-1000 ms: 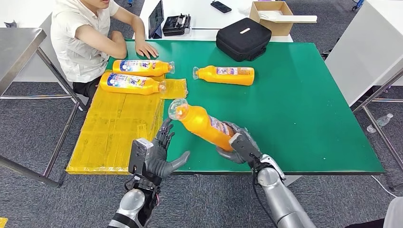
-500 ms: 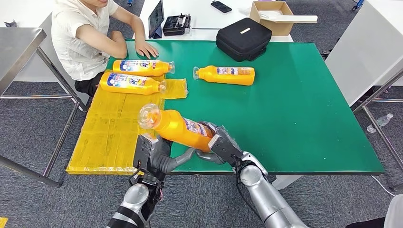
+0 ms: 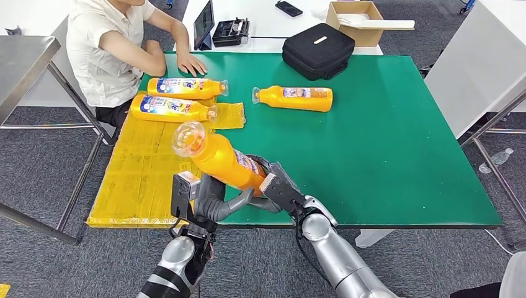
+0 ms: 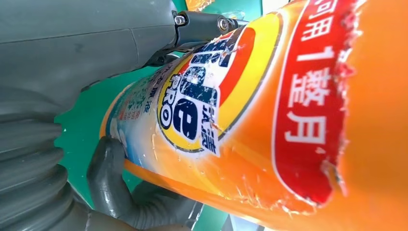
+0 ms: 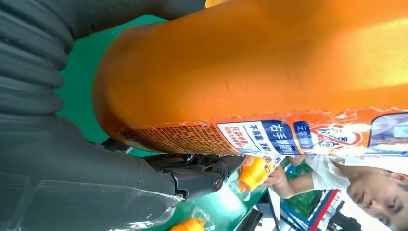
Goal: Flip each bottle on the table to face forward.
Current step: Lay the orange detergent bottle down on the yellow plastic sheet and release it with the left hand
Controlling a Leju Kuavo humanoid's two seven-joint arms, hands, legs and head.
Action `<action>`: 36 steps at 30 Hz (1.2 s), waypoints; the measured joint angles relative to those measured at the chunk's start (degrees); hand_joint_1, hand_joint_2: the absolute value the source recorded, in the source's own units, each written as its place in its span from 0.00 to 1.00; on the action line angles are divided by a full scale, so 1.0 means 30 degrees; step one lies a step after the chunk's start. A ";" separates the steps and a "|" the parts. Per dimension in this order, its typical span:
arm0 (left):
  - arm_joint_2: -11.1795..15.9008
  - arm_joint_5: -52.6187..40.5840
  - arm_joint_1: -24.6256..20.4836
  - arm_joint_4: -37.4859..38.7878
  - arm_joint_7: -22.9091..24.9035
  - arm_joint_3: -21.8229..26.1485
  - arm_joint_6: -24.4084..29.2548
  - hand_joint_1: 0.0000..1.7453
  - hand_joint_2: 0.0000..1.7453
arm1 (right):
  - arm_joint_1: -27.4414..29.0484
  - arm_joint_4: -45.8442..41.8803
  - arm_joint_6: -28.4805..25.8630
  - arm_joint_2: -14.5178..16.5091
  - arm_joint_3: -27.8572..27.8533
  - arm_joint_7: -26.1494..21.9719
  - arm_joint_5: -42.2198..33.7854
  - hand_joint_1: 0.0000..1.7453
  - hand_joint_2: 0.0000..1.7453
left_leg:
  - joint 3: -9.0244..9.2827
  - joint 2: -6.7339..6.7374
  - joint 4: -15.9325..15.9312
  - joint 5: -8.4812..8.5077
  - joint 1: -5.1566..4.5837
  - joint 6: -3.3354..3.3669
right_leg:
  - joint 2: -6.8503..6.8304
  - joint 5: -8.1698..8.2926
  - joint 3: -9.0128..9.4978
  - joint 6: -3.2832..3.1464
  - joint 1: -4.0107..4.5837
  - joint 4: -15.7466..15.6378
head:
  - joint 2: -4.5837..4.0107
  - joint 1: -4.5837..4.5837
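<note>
I hold an orange bottle [image 3: 218, 160] with a clear cap tilted above the table's front edge, cap pointing up and to the left. My right hand [image 3: 275, 187] grips its base. My left hand [image 3: 213, 200] cups the body from below, thumb under it. The left wrist view shows the bottle's [image 4: 240, 120] colourful front label facing my left hand [image 4: 72, 62]. The right wrist view shows the bottle's [image 5: 250, 72] plain back and small-print label against my right hand [image 5: 72, 159]. Two bottles [image 3: 186, 88] [image 3: 169, 107] lie label-up on the yellow mat [image 3: 146, 171]. A third bottle [image 3: 296, 98] lies on the green table [image 3: 384, 143].
A person sits at the table's far left corner with a hand [image 3: 190, 64] resting on the green top near the bottles. A black bag [image 3: 317, 49] sits at the back edge. Beyond it stands a cardboard box [image 3: 356, 22] on a white desk.
My right hand has carried the bottle left and tipped its cap higher. My left hand, open a second ago, now wraps under the bottle's body.
</note>
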 joint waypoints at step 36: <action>-0.0013 0.1344 0.0166 -0.1109 -0.1559 0.0402 0.0453 1.00 1.00 | -0.0151 0.1609 -0.0800 0.0424 0.1160 0.0240 -0.0670 0.03 1.00 | -0.0010 0.0000 0.0000 0.0000 0.0001 0.0000 | 0.0000 0.0000 -0.0015 0.0000 0.0001 0.0000 | 0.0000 0.0000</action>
